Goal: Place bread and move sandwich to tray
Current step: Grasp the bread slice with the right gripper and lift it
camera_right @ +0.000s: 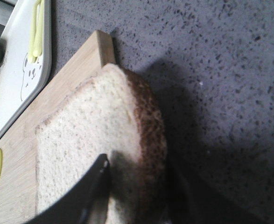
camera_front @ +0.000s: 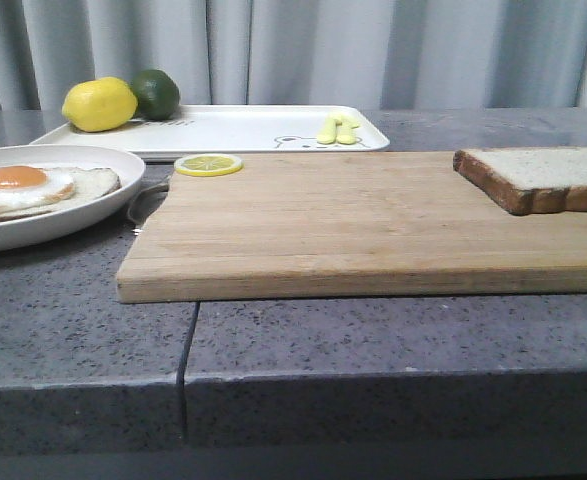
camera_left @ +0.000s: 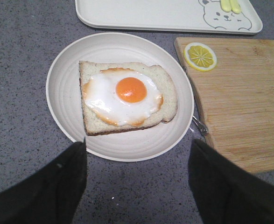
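Observation:
The bread lies at the right end of the wooden cutting board. In the right wrist view its crust edge hangs past the board's corner. My right gripper is closing on that edge, one finger on the pale face and the other under the crust. The sandwich, one bread slice with a fried egg on top, sits on a round white plate at the left. My left gripper is open over the counter just short of the plate. The tray lies behind.
A lemon and a lime sit at the tray's left end, a small yellow item near its bear drawing. A lemon slice lies on the board's far left corner. A metal handle lies between plate and board.

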You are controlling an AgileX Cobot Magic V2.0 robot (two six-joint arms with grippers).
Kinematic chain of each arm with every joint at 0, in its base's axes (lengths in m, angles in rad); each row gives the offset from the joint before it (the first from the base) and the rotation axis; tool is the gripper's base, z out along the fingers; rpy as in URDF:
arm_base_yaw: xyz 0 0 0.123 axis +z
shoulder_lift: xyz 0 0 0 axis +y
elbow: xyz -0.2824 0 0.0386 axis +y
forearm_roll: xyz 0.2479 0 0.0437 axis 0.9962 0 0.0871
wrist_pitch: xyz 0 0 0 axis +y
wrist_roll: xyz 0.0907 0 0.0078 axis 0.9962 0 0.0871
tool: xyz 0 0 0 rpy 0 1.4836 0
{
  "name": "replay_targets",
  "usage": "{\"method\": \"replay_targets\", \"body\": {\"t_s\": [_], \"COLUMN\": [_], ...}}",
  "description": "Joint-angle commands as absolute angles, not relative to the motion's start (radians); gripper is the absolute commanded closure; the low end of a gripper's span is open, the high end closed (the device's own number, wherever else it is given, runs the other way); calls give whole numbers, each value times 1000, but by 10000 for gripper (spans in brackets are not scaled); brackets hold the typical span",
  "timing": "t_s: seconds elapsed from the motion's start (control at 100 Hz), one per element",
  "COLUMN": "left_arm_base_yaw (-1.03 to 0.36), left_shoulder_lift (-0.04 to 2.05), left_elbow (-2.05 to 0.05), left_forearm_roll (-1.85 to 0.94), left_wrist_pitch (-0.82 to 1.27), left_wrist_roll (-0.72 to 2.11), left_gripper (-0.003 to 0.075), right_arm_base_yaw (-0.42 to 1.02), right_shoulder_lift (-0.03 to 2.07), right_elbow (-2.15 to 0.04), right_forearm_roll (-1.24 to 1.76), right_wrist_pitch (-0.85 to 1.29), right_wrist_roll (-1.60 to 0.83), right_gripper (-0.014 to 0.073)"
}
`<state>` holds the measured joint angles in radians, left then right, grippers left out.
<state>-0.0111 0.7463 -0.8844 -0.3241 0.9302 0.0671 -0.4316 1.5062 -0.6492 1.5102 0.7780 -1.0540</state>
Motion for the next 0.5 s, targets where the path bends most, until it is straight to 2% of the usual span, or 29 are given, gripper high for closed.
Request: {"method": "replay_targets", "body": {"t_s": [0.0,0.16,0.49], "left_arm_base_yaw": [-9,-9,-9], "left_shoulder_lift": [748,748,748], "left_elbow": [-918,-918,-918], "left_forearm_roll": [-351,-351,-351], "left_wrist_pitch": [875,875,875], "left_wrist_roll": [70,70,70], "left_gripper": [281,281,281], "right_arm_base_yaw": [-437,-437,-437], "right_shoulder_lift": [1494,1493,1389], "right_elbow": [-662,-662,-696], "right_forearm_roll": [1517,1518,1542], "right_wrist_pitch": [783,776,861], "right_wrist_roll": [-1055,-1055,-1031], "right_gripper": [473,666,652]}}
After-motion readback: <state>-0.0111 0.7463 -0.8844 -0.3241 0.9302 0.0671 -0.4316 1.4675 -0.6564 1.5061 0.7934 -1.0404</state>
